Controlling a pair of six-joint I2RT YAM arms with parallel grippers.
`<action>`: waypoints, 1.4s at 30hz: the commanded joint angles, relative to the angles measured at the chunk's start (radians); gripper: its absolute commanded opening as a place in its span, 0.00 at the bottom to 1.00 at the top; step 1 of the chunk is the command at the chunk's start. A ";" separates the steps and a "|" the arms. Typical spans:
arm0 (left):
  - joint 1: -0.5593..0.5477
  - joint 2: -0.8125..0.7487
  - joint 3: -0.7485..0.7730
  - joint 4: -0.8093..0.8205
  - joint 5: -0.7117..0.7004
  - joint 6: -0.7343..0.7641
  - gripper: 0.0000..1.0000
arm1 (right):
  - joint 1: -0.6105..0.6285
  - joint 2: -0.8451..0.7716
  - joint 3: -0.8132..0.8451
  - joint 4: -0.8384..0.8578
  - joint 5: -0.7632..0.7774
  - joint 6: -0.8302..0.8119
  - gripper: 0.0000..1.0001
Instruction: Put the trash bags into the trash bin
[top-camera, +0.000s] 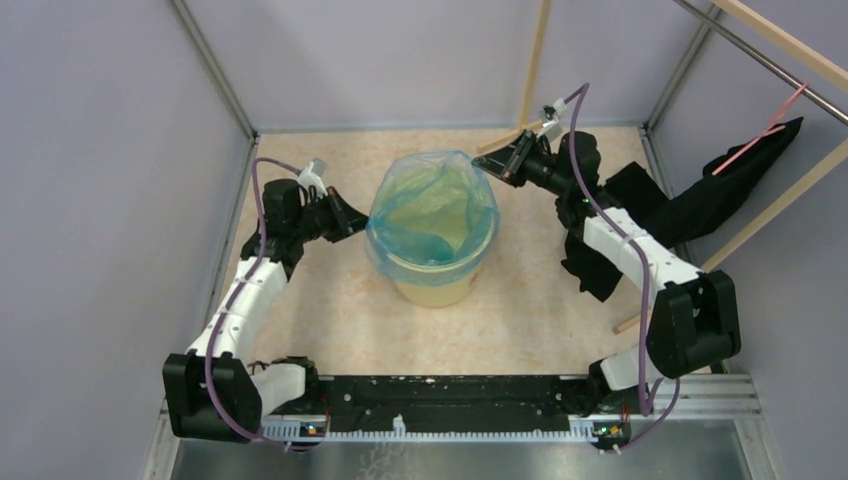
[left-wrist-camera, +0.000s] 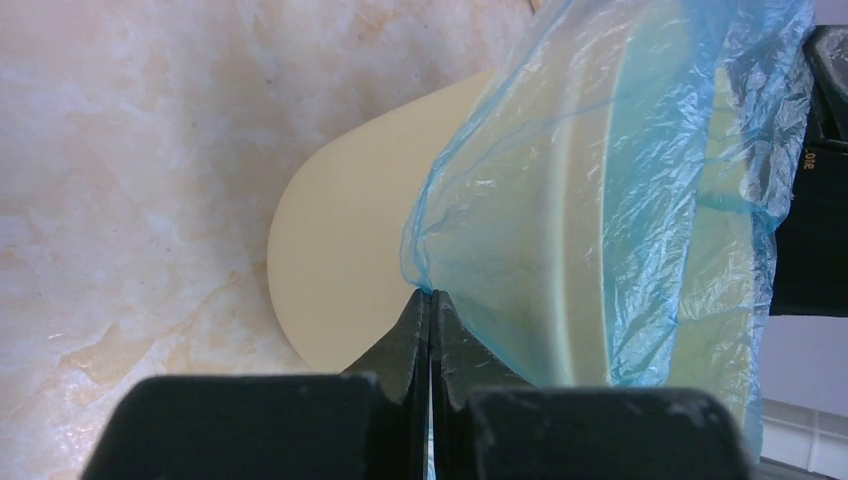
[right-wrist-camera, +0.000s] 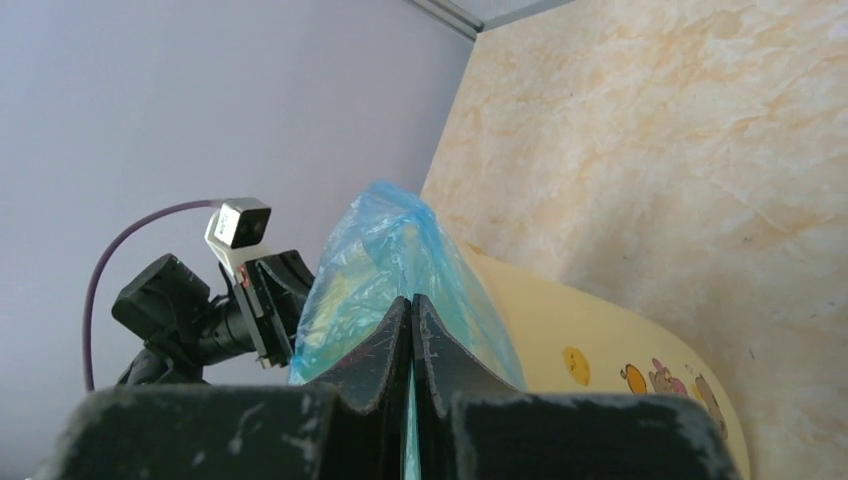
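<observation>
Your top view looks steeply down over the whole table (top-camera: 540, 320), while both wrist views face the trash bin (top-camera: 435, 285) close up from opposite sides.

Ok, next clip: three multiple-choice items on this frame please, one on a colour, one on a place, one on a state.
1. What colour is the trash bag spread over the bucket? A black; B light blue; C red.
2. Where is the black cloth? A under the left arm; B inside the bucket; C at the right, beside the right arm.
3. How is the left tool? A open above the bucket; B shut on nothing; C shut on the bag's edge.

Key: 1 B, the film is translucent blue; 2 C, it drapes along the right wall; 3 C, the left wrist view shows film pinched between closed fingers.
</observation>
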 joint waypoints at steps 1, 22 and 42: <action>-0.003 -0.008 0.034 -0.007 -0.019 0.015 0.00 | -0.014 -0.010 0.019 -0.009 0.023 -0.033 0.00; -0.003 0.126 0.090 0.022 -0.040 0.034 0.00 | 0.000 0.148 -0.059 -0.042 0.105 -0.175 0.00; -0.006 0.110 -0.071 0.006 -0.086 0.025 0.00 | 0.028 0.105 -0.027 -0.195 0.185 -0.314 0.00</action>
